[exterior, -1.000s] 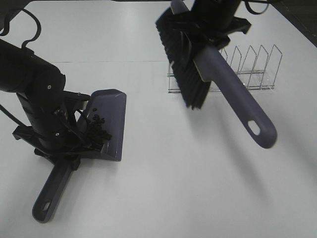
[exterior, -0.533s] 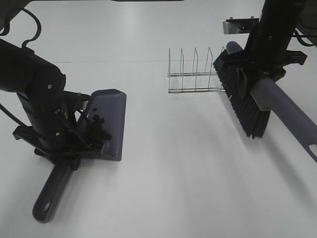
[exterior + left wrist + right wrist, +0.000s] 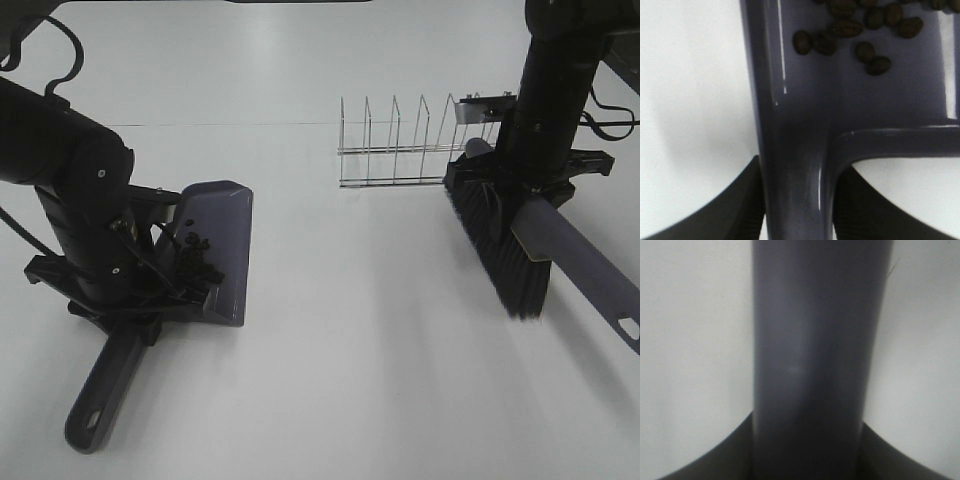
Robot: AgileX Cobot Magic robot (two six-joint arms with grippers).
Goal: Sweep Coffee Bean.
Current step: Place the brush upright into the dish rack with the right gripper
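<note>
A purple-grey dustpan [image 3: 222, 240] lies on the white table at the left, with the coffee beans [image 3: 196, 262] in a loose cluster inside it. My left gripper [image 3: 128, 318] is shut on the dustpan's handle [image 3: 103, 388]. In the left wrist view its fingers [image 3: 737, 212] clasp the handle [image 3: 795, 185], and several beans [image 3: 850, 30] lie on the pan floor. My right gripper [image 3: 528, 195] is shut on the brush handle [image 3: 590, 278]. The black bristles [image 3: 500, 250] point down, close to the table, right of the rack. The right wrist view shows only the handle [image 3: 810, 365].
A wire dish rack [image 3: 400, 145] stands at the back middle, just left of the brush. The left arm's black body [image 3: 70, 190] stands over the dustpan's left side. Bare white table lies between dustpan and brush.
My right arm has carried the brush from high above the rack to the right and down, so the bristles now hang low beside the rack. The left arm and dustpan have not moved.
</note>
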